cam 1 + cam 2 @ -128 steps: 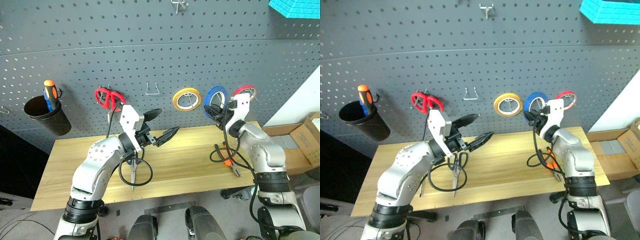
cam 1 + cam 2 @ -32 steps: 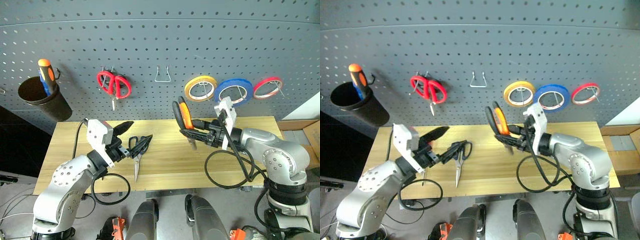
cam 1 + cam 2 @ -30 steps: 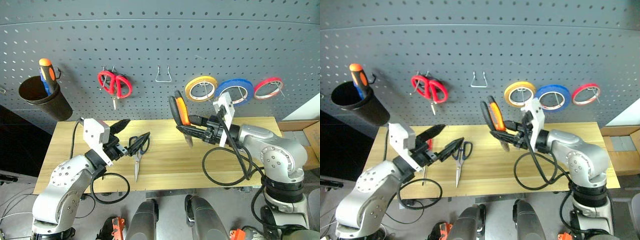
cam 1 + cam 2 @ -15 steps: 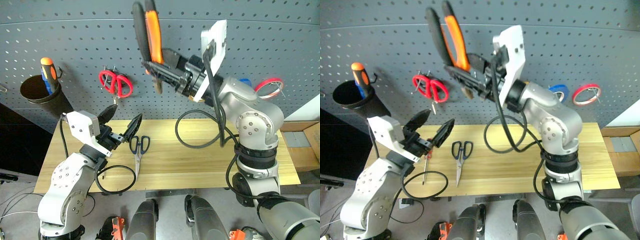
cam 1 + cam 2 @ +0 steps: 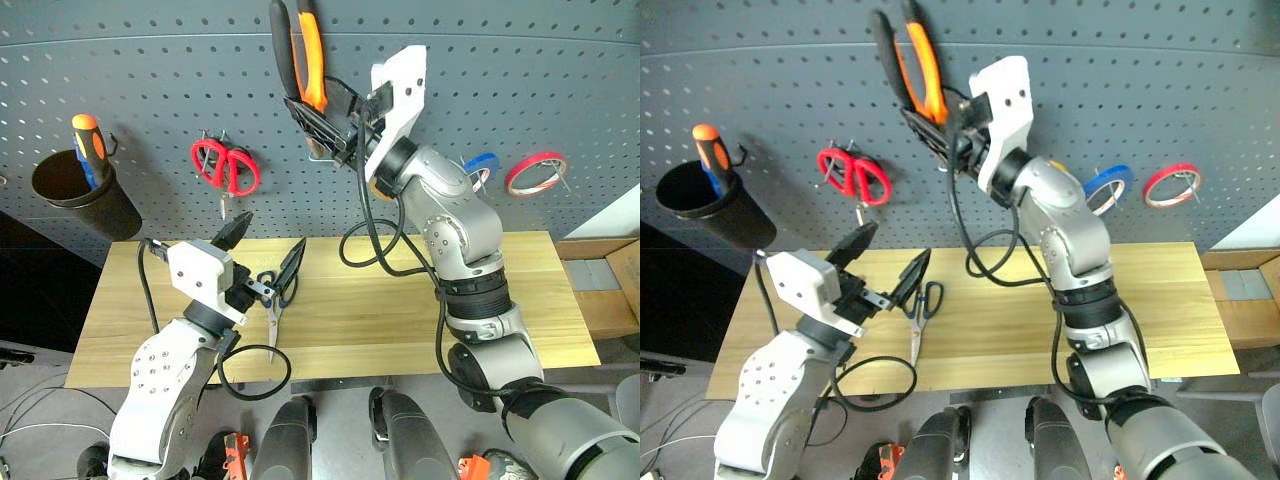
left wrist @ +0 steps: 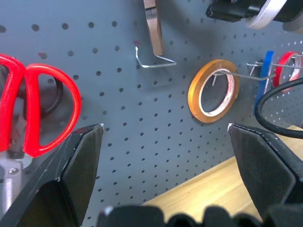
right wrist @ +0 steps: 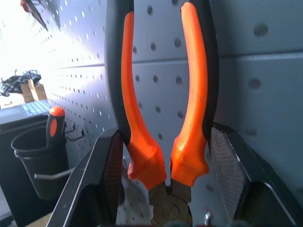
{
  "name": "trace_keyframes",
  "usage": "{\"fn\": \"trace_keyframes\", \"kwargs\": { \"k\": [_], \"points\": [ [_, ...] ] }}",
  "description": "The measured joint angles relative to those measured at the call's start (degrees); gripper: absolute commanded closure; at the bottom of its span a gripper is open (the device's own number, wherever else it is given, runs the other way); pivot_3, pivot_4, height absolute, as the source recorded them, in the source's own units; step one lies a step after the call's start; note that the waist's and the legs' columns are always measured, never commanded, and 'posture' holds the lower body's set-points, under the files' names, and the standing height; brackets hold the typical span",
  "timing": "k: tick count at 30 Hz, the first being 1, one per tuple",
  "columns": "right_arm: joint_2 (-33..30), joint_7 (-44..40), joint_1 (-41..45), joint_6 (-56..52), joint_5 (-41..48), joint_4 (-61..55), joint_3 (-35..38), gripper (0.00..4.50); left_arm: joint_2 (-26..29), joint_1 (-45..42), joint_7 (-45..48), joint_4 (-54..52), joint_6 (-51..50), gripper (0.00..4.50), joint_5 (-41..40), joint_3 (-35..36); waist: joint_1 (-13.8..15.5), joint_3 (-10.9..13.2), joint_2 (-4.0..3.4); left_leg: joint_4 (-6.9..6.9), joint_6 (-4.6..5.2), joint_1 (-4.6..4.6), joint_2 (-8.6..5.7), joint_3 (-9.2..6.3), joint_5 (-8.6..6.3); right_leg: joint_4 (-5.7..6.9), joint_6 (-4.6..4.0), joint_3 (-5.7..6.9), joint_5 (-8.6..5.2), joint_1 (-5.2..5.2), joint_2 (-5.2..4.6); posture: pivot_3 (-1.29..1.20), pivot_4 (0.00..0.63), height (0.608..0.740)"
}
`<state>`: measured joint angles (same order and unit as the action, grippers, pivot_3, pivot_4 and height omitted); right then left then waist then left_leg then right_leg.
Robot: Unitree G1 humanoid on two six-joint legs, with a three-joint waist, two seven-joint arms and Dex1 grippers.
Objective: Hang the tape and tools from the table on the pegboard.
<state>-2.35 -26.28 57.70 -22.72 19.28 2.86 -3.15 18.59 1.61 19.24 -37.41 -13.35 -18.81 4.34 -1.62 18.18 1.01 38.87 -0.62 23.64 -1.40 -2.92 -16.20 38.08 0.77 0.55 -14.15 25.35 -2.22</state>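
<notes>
My right gripper [image 5: 318, 122] is raised to the dark grey pegboard [image 5: 150, 80] and shut on the pliers [image 5: 300, 50], whose orange-and-black handles [image 7: 161, 94] point up. The pliers' nose [image 6: 152, 28] hangs just above a bare metal hook [image 6: 154, 59]. My left gripper [image 5: 265, 247] stands open over the wooden table [image 5: 400, 310], above the dark blue-handled scissors [image 5: 270, 318] lying flat there. The blue tape [image 5: 1108, 185] hangs on the pegboard, partly behind my right arm.
Red-handled scissors [image 5: 225, 168], a yellow tape ring [image 6: 213, 92] and a red tape ring [image 5: 535, 172] hang on the pegboard. A black cup [image 5: 75, 190] at the far left holds an orange-and-blue screwdriver. A cardboard box [image 5: 605, 295] sits beyond the table's right end.
Within the last few seconds my right gripper lifted the pliers from over the table up to the pegboard, handles now upright. My left gripper sank a little and rolled, still open.
</notes>
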Motion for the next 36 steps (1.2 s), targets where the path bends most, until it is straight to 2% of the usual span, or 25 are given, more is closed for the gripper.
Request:
{"fn": "trace_keyframes", "kwargs": {
  "k": [19, 27, 34, 36],
  "points": [
    [1.8, 2.8, -0.8, 13.5, -8.0, 7.2, -1.1, 2.36, -0.8, 1.1, -0.1, 0.1, -0.2, 0.00, 0.3, -0.6, 0.0, 0.0, 0.00, 0.09, -0.05, 0.00, 0.00, -0.04, 0.07, 0.15, -0.12, 0.04, 0.07, 0.00, 0.01, 0.03, 0.293, 0.740],
    [1.1, 2.7, -7.0, 14.8, -11.7, 7.6, -3.1, 2.36, -0.8, 1.2, -0.1, 0.1, -1.1, 0.00, 0.1, -0.6, 0.0, 0.0, 0.00, 0.09, -0.07, 0.00, 0.00, -0.04, 0.09, 0.17, -0.12, 0.04, 0.08, 0.01, 0.01, 0.03, 0.296, 0.740],
    [1.2, 2.7, -7.6, 15.5, -13.1, 7.0, -3.8, 2.36, -0.8, 1.9, -0.4, 0.0, -1.3, 0.00, -0.1, -0.6, 0.0, 0.0, 0.00, 0.09, -0.07, -0.01, 0.00, -0.04, 0.09, 0.17, -0.12, 0.04, 0.08, 0.01, 0.02, 0.03, 0.300, 0.740],
    [1.3, 2.8, -7.7, 15.0, -13.5, 6.6, -3.7, 1.64, -0.8, 2.0, -0.5, 0.0, -1.4, 0.00, -0.1, -0.6, 0.0, 0.0, 0.00, 0.09, -0.07, -0.01, 0.00, -0.04, 0.09, 0.16, -0.12, 0.04, 0.08, 0.01, 0.02, 0.03, 0.300, 0.740]
  ]
}}
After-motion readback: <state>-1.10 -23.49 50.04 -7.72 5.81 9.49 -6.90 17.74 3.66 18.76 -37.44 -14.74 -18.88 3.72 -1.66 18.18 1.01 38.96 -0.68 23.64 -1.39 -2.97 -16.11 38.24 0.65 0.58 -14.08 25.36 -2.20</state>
